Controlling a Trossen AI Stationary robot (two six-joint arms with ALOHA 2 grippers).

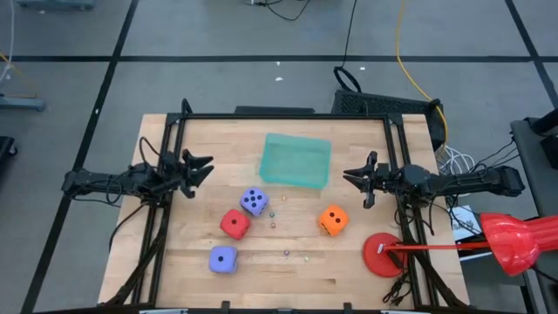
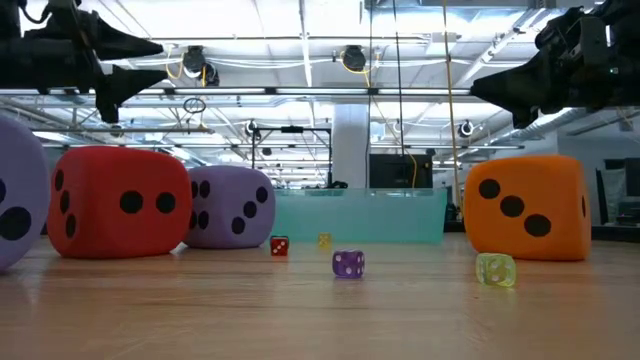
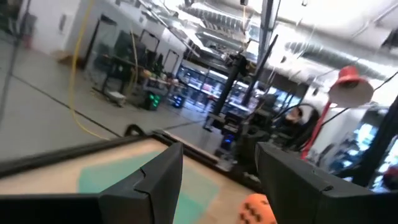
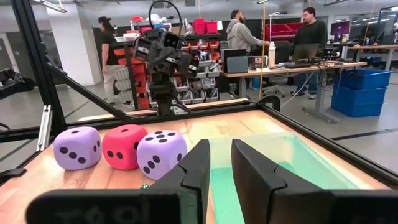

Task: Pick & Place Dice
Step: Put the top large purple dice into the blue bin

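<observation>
All 4 dice lie on the table [image 1: 183, 279] outside the teal bin [image 1: 296, 160], so nothing is placed yet, and the step in hand looks like the first reach. Taking the bin as landmark: 1 purple die [image 1: 254, 201] sits just in front of its near-left corner, the red die [image 1: 234, 223] touches or nearly touches that die further out, the other purple die [image 1: 223, 259] lies well beyond them, and the orange die [image 1: 332, 220] sits off the bin's near-right corner. The left gripper [image 1: 197, 168] hovers left of the bin, fingers parted and empty; the right gripper [image 1: 359, 180] hovers right of it, fingers a narrow gap apart, empty. The right should open wider, then drop square over the orange die; the tiny dice [image 2: 348, 263] nearby could be nudged.
</observation>
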